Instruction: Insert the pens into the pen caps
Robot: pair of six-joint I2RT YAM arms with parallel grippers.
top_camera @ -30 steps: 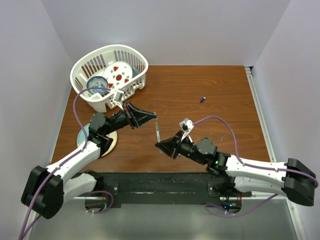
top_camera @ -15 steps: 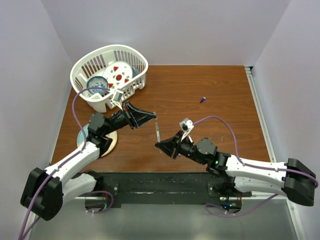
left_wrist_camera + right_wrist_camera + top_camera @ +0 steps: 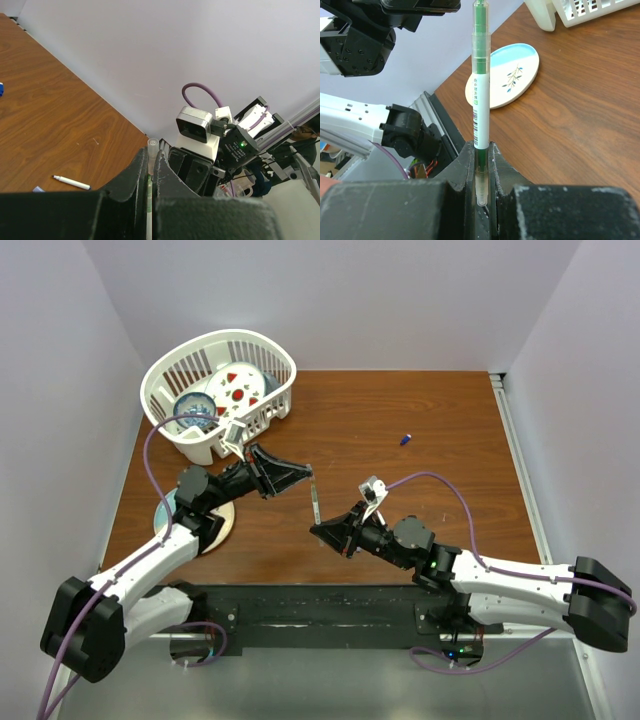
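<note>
Green pen (image 3: 480,100): held upright in the air between the 2 arms, with a white barrel, a green core and a clear sleeve at its upper end.
Change: none visible; over the last second both arms, the pen and the things on the table (image 3: 420,490) have kept their places.
Meaning: probably a hold in the middle of pressing the parts together, or just after. I cannot tell whether the clear sleeve is fully home.
Right gripper (image 3: 480,150): clenched on the pen's lower end, with the barrel rising straight out from between its jaws.
Left gripper (image 3: 151,160): clenched on the same pen's upper end; a clear tip pokes out just past its jaws.
Pen against claws: it spans the gap, 1 end in each, well above the wood.
Second pen (image 3: 72,182): flat on the table, well apart from both grippers, its dark tip apparently bare.
Blue cap (image 3: 405,439): loose on the table, well away to the right.
Remaining: at least 1 pen and 1 cap look unpaired.
</note>
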